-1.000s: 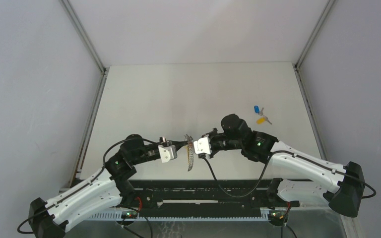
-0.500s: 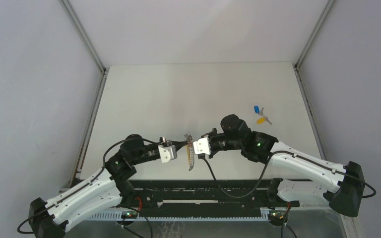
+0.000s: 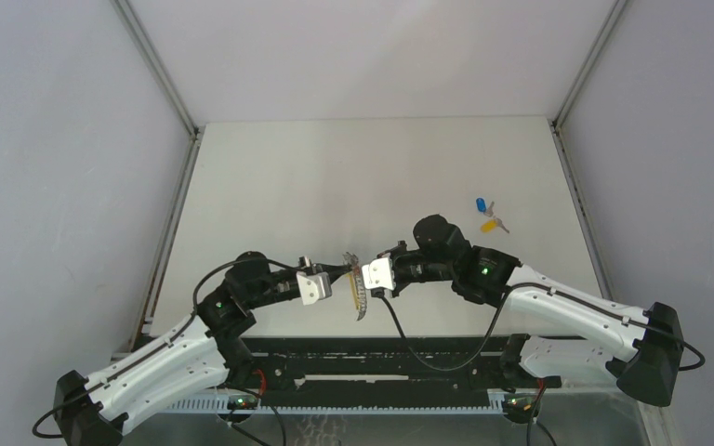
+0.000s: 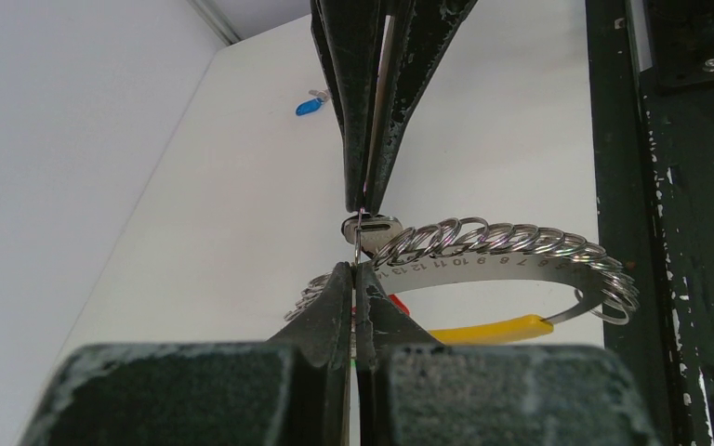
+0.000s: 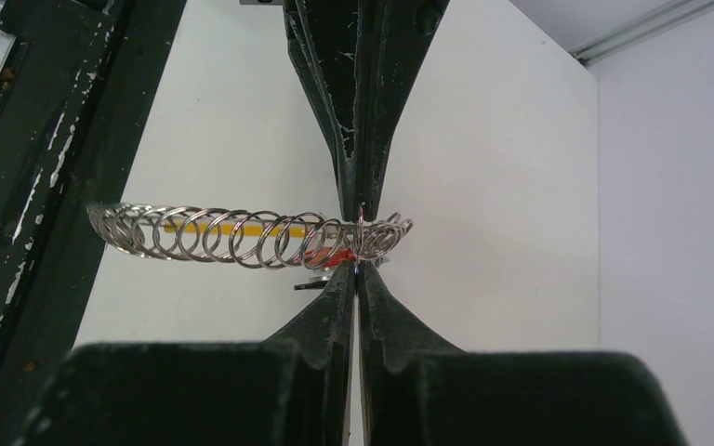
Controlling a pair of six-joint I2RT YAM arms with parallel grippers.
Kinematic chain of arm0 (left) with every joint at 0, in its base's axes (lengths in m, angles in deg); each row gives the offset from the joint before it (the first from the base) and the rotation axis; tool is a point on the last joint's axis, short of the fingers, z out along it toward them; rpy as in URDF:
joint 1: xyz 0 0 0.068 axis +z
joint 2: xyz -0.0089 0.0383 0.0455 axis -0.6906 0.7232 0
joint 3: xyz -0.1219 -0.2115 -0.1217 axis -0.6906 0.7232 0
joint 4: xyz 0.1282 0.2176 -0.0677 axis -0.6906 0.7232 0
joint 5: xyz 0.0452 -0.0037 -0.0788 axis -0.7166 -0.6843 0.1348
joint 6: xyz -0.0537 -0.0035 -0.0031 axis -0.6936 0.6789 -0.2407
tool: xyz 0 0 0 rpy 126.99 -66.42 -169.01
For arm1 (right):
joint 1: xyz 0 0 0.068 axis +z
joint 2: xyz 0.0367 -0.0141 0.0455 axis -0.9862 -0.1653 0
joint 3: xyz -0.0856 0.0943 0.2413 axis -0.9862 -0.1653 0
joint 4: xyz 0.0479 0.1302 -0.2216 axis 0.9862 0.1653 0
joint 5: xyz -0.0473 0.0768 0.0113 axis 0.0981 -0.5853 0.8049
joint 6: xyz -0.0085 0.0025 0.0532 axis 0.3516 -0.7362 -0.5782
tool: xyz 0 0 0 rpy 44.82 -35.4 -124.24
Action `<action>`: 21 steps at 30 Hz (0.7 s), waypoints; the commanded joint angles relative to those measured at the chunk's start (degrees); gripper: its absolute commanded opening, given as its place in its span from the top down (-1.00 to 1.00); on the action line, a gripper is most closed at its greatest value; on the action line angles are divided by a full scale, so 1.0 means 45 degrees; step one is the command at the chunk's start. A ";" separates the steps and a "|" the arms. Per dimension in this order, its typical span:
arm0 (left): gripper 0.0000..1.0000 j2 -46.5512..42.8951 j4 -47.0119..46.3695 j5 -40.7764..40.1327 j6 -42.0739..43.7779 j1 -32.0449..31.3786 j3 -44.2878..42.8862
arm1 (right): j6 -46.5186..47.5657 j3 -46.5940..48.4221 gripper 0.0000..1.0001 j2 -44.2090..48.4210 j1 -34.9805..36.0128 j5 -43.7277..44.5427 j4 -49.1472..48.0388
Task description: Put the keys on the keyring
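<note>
Left gripper: pressed together on one thin ring at the end of the keyring, tip to tip with the opposite gripper.
Right gripper: likewise pinched shut on that same end of the loop, from the other side.
Keyring, place: held in the air between the two grippers, over the near part of the table; hung downward from the pinch point in the top view.
Keyring, make-up: seen as a row of small steel rings strung along a curved numbered band, with a yellow section and a red piece close to the grip.
Keys: left lying on the table at the far right, well apart from the keyring; blue-headed key just behind yellow-headed key; contact between them not discernible.
Changed from one second before: free lower end of the keyring swung slightly toward the right arm, with the curve bowed a little more.
Unchanged over that second: both arms, both grips and the keys found in the same places.
</note>
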State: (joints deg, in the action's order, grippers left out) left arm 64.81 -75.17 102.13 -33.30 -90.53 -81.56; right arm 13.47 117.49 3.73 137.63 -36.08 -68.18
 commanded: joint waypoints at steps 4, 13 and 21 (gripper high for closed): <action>0.99 -0.0070 -0.1158 0.0836 -0.0154 -0.0062 -0.0270 | -0.0513 -0.0007 1.00 0.0262 0.0061 -0.0813 -0.1160; 0.99 -0.0093 -0.1572 0.0937 -0.0330 -0.0058 -0.0146 | -0.0962 -0.0023 1.00 0.0257 -0.0099 -0.1291 -0.1385; 0.99 -0.0371 -0.2362 0.1063 -0.0661 -0.0058 0.0221 | -0.1222 -0.0137 1.00 0.0027 -0.0540 -0.2224 -0.1691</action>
State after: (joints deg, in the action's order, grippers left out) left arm 64.78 -77.38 103.77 -34.54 -90.53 -81.28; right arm 9.84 117.49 3.73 136.16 -41.65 -71.15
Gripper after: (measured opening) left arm 0.010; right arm 0.003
